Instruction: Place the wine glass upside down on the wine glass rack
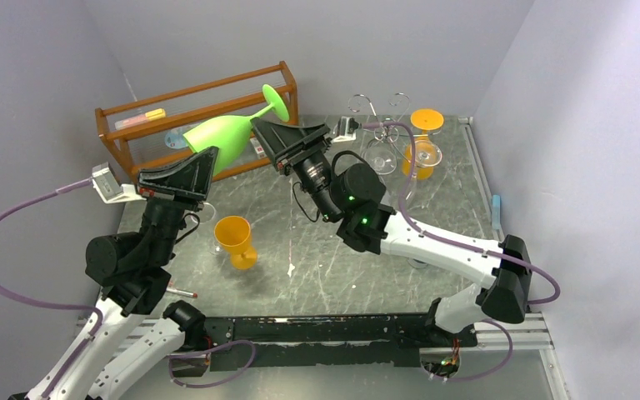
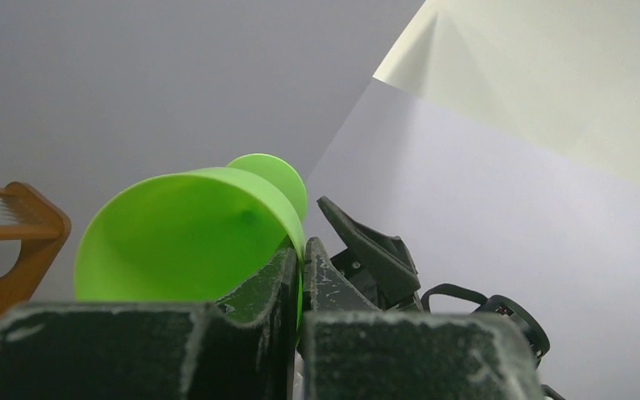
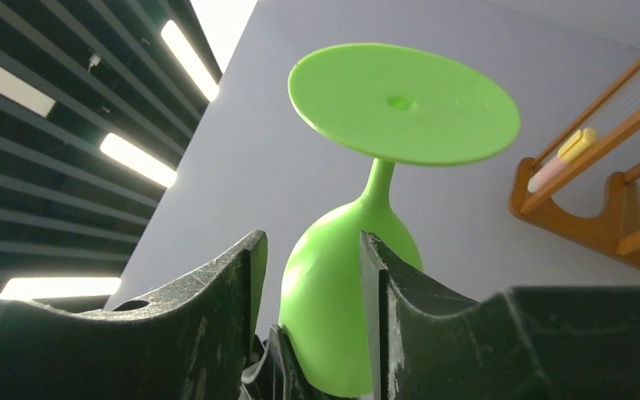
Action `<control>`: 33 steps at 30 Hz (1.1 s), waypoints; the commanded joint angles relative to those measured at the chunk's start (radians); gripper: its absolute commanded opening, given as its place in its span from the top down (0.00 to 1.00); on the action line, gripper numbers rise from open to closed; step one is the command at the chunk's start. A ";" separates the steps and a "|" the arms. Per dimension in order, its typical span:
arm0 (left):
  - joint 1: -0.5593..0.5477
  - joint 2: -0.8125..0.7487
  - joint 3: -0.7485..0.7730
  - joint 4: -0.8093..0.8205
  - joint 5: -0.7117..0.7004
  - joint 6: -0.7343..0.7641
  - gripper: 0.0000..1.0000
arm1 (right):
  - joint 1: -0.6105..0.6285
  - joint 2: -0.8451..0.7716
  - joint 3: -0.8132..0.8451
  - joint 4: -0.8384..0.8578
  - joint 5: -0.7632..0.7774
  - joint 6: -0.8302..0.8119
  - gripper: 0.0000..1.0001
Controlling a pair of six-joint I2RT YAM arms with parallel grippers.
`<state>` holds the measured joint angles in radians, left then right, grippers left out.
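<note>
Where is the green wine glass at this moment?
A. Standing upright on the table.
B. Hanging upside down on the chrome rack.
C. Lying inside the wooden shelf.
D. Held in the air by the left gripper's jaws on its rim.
D: the left gripper has its jaws pinched on the rim of the green wine glass, which is tilted in the air in front of the wooden shelf.

— What sits on the grey marbled table [image 1: 333, 271]?
— An orange goblet [image 1: 235, 242] standing left of centre, a wooden shelf [image 1: 108, 132] back left, and the wine glass rack [image 1: 383, 129] (chrome wire) back right.
</note>
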<state>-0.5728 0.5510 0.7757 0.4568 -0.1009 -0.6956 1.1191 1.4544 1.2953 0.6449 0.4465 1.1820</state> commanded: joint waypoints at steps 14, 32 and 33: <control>0.005 -0.018 -0.023 0.060 0.052 -0.016 0.95 | 0.006 0.082 0.143 -0.073 0.121 -0.058 0.51; 0.006 -0.037 -0.028 0.051 -0.021 0.041 0.95 | 0.006 0.033 0.095 -0.197 0.162 0.005 0.44; 0.005 -0.037 -0.027 0.050 -0.017 0.041 0.95 | 0.006 0.037 0.099 -0.194 0.158 0.003 0.44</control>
<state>-0.5728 0.5236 0.7506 0.4580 -0.1101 -0.6697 1.1191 1.4929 1.3975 0.4847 0.5575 1.1732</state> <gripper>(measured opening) 0.059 0.554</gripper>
